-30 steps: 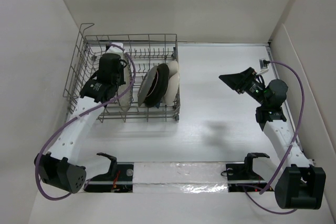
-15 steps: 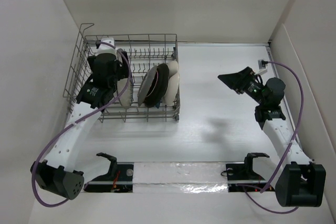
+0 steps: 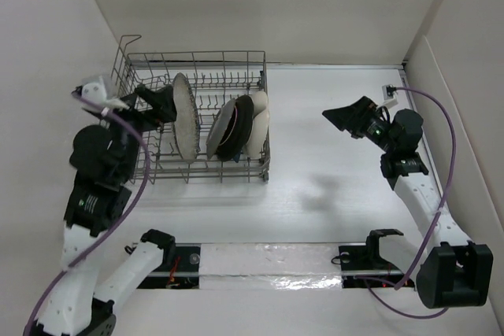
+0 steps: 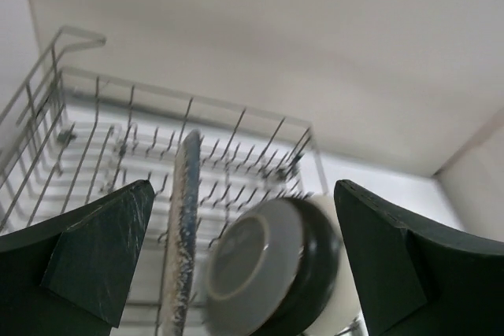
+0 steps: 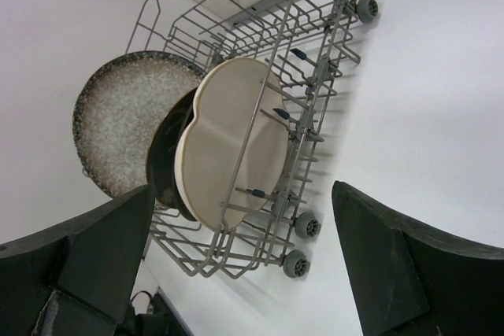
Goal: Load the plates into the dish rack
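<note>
While left jaws and right jaws stood spread, empty | speckled plate (image 3: 183, 116) stood upright in dish rack (image 3: 236, 56) beside other plates (image 3: 234, 127) | left jaws likely needed to back straight out, clear of its rim.

A speckled plate (image 4: 183, 234) stands upright in the dish rack (image 4: 102, 147), jaws spread.

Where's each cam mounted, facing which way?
Top external: overhead from near edge, looking down at table; left gripper, right gripper show.
Left wrist: behind left gripper, facing dish rack, speckled plate edge-on; own fingers show.
Right wrist: behind right gripper, facing left toward dish rack; own fingers show.
Shared: all see the speckled plate.
</note>
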Motion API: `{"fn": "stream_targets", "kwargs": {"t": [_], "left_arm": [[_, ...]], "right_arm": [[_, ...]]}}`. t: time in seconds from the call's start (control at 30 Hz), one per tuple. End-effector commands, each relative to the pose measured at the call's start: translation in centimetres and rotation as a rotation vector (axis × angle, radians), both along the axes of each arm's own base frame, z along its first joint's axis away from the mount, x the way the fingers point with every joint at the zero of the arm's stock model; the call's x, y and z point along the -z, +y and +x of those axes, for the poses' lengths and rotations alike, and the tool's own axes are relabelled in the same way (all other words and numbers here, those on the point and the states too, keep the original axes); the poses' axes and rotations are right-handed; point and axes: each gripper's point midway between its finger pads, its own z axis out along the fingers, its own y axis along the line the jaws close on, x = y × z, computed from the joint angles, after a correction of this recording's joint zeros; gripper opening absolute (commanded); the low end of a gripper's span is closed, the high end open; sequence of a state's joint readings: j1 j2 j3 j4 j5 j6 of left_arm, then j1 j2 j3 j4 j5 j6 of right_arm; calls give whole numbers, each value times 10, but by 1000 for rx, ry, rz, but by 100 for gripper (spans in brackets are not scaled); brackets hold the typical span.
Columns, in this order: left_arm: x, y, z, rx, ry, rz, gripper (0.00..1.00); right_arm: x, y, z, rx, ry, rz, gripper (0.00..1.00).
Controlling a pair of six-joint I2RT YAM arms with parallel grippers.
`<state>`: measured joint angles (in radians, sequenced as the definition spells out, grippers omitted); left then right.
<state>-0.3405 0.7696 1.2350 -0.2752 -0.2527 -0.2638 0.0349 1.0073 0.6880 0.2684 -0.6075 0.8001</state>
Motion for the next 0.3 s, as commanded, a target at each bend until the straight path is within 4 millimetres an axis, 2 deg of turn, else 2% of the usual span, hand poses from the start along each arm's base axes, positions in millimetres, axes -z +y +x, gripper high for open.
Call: {"fn": "stream_targets", "kwargs": {"t": [0.0,0.07,0.1,0.17,0.27], "left_arm": [[-19,-6,-23,69,-121,-82,99],[-18,-2,-35,69,-155,-99,99],[-3,-3,-32,75,-133,-91,99],[0,-3,-38,86,-153,-85,99],[9,-6,-35,93,-139,-80,99]], "right_arm": [[-38,5,-4,-14,-99,-15,100],[-49,7,-10,-23,-122,-16,100],[-61,6,-16,-15,-152,-16,100],[-73,11,-24,-24,-187,-19,100],[-86,11,-31,2,-220,-36,100]]}}
